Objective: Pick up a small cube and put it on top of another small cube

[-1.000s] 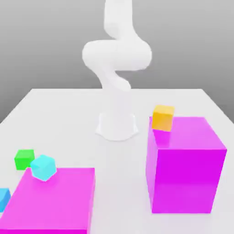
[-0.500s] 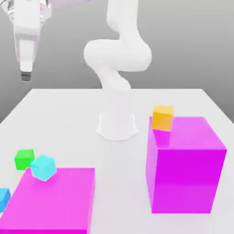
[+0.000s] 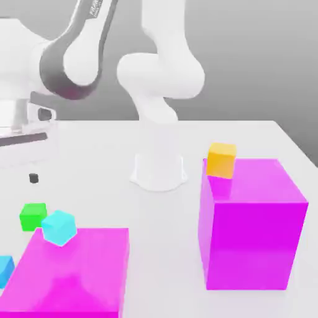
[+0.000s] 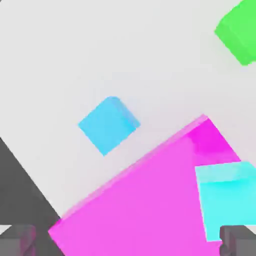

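Observation:
The small green cube (image 3: 33, 216) rests on the white table at the exterior view's left, just behind the flat magenta block. It also appears in the hand view (image 4: 240, 30). The small orange-yellow cube (image 3: 221, 159) sits at the far-left corner of the tall magenta block's top. My gripper (image 4: 128, 241) is open, its two fingers wide apart and nothing between them. It hangs above the flat block's corner and the table. In the exterior view one dark fingertip (image 3: 34, 178) hovers above and slightly behind the green cube, apart from it.
A cyan cube (image 3: 59, 227) sits on the flat magenta block (image 3: 74, 273), close beside the green cube. A blue cube (image 3: 3, 270) lies on the table at the left edge. The tall magenta block (image 3: 251, 230) stands at the right, the arm's base (image 3: 158, 171) mid-table.
The arm has swung into view at the left and the hand has come down toward the green cube. The fingers stay open. No cube has moved.

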Motion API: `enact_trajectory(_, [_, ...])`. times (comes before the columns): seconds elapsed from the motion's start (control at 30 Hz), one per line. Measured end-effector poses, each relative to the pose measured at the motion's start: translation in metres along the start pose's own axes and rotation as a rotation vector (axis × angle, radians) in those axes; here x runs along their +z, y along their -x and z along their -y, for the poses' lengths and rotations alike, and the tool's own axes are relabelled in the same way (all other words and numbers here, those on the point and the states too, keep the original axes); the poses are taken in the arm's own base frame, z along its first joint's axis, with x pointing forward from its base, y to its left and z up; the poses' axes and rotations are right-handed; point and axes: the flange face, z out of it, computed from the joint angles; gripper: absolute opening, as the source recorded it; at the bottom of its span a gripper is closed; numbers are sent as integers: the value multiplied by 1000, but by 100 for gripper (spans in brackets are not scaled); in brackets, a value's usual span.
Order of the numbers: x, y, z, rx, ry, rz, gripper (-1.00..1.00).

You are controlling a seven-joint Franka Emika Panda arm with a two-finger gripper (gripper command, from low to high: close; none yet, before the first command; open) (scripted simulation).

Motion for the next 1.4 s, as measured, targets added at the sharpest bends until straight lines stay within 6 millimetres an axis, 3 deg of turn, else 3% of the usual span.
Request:
enact_trajectory(0.3, [62,-106,40,621,-53,-158,0])
enact_trajectory(0.67, [127,-123,40,666,-66,-173,0])
enact_trajectory(0.7, [132,-124,39,667,-64,-174,-100])
enact_trajectory(0.93, [132,-124,40,667,-65,-172,-100])
enact_trajectory(1.27, [75,-113,40,666,-66,-171,-100])
enact_trajectory(1.3, [71,-110,40,649,-67,-172,-100])
enact_trajectory(1.4, [67,-65,32,445,-67,-165,-100])
